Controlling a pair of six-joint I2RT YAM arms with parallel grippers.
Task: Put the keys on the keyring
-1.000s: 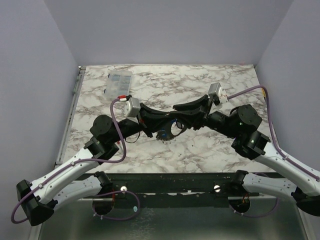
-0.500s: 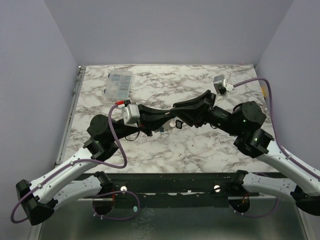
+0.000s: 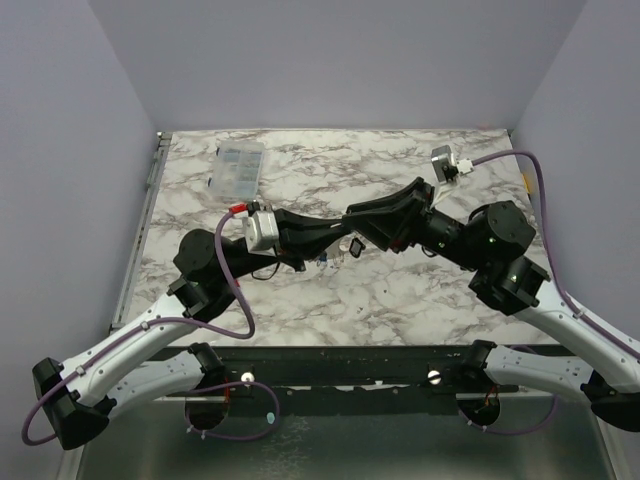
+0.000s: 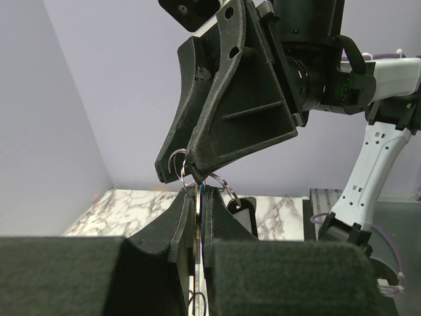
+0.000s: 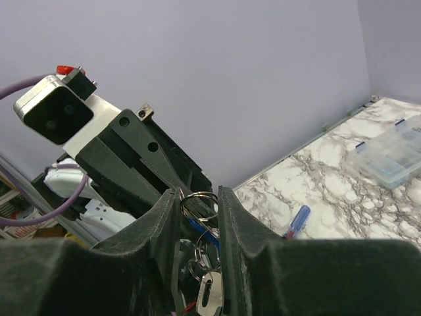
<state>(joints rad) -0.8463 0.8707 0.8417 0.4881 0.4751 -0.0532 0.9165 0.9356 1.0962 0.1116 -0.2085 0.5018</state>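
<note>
- Both claws are nose to nose in the air above the tabletop (image 3: 400,300), so it's tight. The left claw (image 4: 199,194) is pressed almost together on a thin flat sliver with a blue edge, which I take for one of the keys (image 5: 207,293).
- The right claw (image 5: 198,197) is pinching a wire ring between its pads – the keyring (image 5: 197,193), I reckon – with more of the bunch dangling under it.
- Risks: that sliver could twist or slip out of such a narrow pinch and drop, or the fingertips could bump and knock the ring crooked.
- I can't make out the ring's split, so misalignment is likely.
- In the way: the hanging keys crowd the ring.
- Well apart on the marble sit a clear box (image 3: 237,168) and a small blue-handled tool (image 5: 297,220).
</note>
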